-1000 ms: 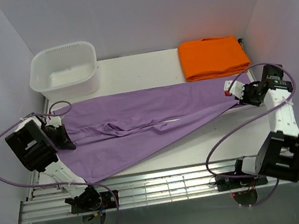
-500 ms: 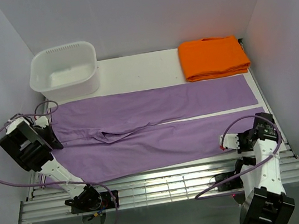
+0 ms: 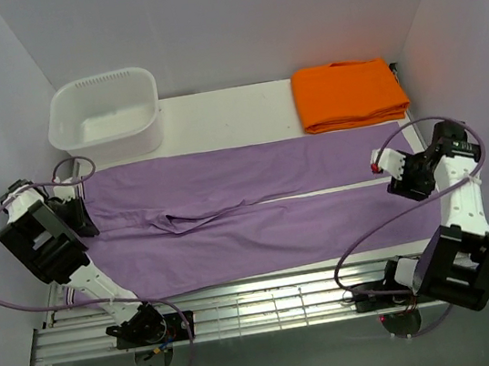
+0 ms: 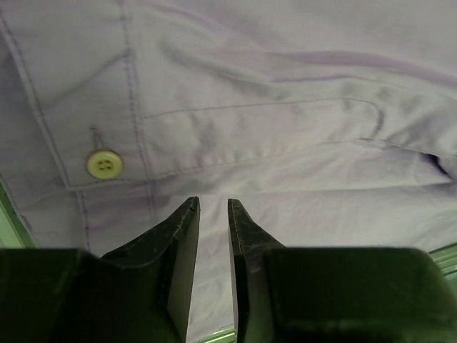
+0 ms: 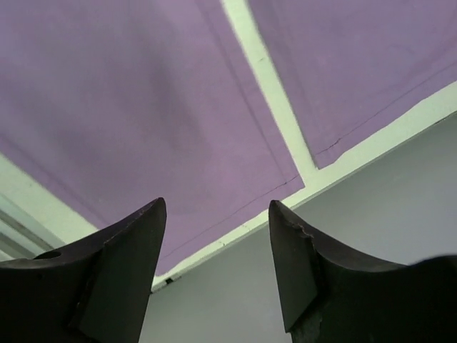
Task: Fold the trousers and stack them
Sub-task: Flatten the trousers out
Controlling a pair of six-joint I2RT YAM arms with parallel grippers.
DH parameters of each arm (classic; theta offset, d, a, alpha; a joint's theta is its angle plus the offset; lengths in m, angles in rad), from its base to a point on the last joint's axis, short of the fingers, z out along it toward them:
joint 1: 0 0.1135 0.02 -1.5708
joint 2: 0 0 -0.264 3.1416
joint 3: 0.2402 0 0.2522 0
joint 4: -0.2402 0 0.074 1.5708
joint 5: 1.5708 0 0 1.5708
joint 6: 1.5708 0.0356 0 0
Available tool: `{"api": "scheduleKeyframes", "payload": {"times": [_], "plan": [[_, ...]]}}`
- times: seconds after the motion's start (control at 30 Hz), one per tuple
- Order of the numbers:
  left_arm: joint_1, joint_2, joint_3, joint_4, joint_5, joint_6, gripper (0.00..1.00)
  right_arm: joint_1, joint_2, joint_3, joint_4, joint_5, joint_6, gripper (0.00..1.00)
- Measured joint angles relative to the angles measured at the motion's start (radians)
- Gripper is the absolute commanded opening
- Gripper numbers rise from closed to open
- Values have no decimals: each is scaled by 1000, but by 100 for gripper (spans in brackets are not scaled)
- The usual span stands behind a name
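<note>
The lilac trousers [image 3: 257,204] lie flat across the table, waist at the left, both legs running right with a thin gap between them. My left gripper [image 3: 84,216] is over the waist. In the left wrist view it [image 4: 213,204] has its jaws only a narrow gap apart with nothing between them, above the waistband cloth [image 4: 285,128] beside a pale button [image 4: 104,163]. My right gripper [image 3: 397,171] hovers above the leg ends. In the right wrist view it [image 5: 218,204] is wide open and empty over the hems [image 5: 143,107].
A white basin [image 3: 106,116] stands at the back left. A folded orange cloth [image 3: 346,94] lies at the back right. White walls close in both sides. A metal rail [image 3: 272,303] runs along the table's near edge.
The near trouser leg, pulled across a second ago, now lies flat and straight. My right arm has shifted to above the leg ends. The left gripper has risen a little and shifted left.
</note>
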Motion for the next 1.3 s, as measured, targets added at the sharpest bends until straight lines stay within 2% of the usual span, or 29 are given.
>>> {"api": "scheduleKeyframes", "payload": {"times": [0.17, 0.3, 0.43, 0.57, 0.7, 0.87, 1.07, 1.3], "plan": [[-1, -96, -59, -3, 110, 29, 33, 44, 233, 172, 68, -75, 301, 58], [-16, -112, -102, 8, 174, 31, 31, 122, 414, 287, 164, -100, 537, 54], [-61, -113, -151, 35, 215, 18, 30, 200, 533, 319, 275, -87, 726, 51], [-147, -124, -187, 81, 214, -3, 30, 243, 637, 324, 347, -39, 846, 46], [-234, -143, -192, 132, 190, -21, 29, 237, 705, 310, 386, 57, 864, 46], [-304, -144, -192, 179, 135, -31, 28, 189, 665, 241, 423, 113, 818, 45], [-385, -125, -251, 227, 52, -25, 24, 103, 596, 158, 421, 179, 698, 43], [-467, -187, -354, 230, 40, 24, 24, 6, 570, 131, 351, 233, 550, 38]]}}
